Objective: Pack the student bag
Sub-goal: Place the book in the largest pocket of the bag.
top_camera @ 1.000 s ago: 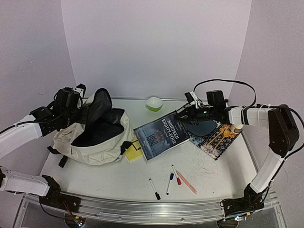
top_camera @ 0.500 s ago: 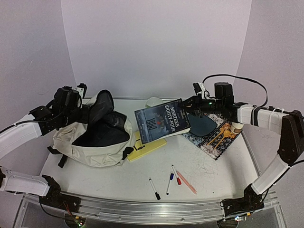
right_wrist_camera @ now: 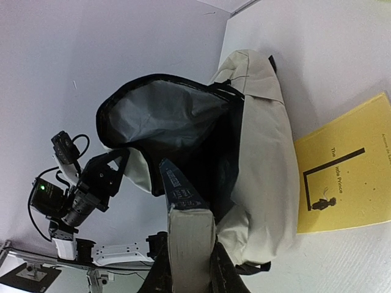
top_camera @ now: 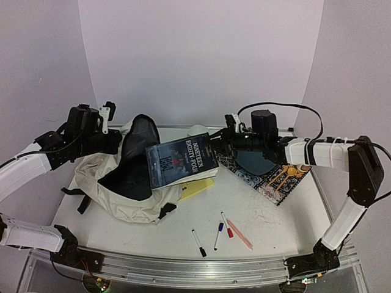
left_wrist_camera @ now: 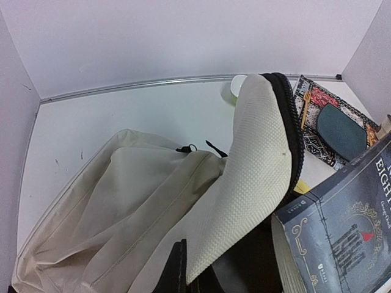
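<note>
Two arms work over one white table point(top_camera: 275, 213), scuffed, with a metal rail at its near edge and plain pale lavender walls point(top_camera: 201, 55) on three sides.

1. Student bag point(top_camera: 116, 189): soft cream fabric, dark lining, black zip edging and straps. It lies at the table's left, mouth gaping toward the centre, with its textured flap point(left_wrist_camera: 256, 171) raised upright.
2. Left gripper point(top_camera: 111, 129): jaws pinched on the flap's edge, holding it up.
3. Paperback point(top_camera: 181, 162): dark cover, title "Nineteen Eighty-Four", held tilted in the air over the bag's opening.
4. Right gripper point(top_camera: 217, 143): jaws clamped on the paperback's right edge.
5. Yellow booklet point(top_camera: 195, 188): thin and flat on the table, touching the bag's right side, titled "The Little Prince" in the right wrist view point(right_wrist_camera: 342, 165).
6. Patterned placemat point(top_camera: 269, 174): ornate, at right, with a dark plate lying on it.
7. Pale bowl point(top_camera: 197, 129): rounded, near the back wall, partly hidden.
8. Three markers point(top_camera: 218, 235), capped black, blue and red, and a pink stick point(top_camera: 239, 235), lie loose near the front.

Compared with half a second ago, the paperback has travelled left from mid-table to above the bag's mouth. The flap stands higher and the booklet is less exposed.
</note>
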Controlling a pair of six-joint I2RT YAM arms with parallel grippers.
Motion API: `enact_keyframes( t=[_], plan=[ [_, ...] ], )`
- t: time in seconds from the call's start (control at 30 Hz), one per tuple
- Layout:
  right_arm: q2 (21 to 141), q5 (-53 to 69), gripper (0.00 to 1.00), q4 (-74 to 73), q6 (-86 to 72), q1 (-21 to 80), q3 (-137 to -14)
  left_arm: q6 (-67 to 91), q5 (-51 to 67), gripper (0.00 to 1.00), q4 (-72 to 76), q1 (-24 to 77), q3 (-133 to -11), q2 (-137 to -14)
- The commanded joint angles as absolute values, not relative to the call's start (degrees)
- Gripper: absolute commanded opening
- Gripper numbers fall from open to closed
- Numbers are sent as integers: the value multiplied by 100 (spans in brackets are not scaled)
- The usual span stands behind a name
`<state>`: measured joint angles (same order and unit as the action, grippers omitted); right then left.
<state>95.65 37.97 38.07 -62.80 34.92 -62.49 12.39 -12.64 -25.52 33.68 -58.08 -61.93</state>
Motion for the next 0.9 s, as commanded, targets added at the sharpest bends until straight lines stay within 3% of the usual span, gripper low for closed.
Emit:
enact_keyframes(
  t=[0.0, 0.2, 0.87],
  plan=[
    [9446, 3704, 0, 5063, -7040, 3504, -6719, 1418, -1118, 0, -2021, 3358, -6111, -6142],
    [9364, 3441, 0, 5080, -7253, 3506, -6668, 1595, -1639, 0, -2021, 3357, -6051, -6308],
    [10020, 2412, 0, 4409, -7507, 4005, -6598, 3028, -1457, 0, -1526, 3357, -6307, -6129]
  ],
)
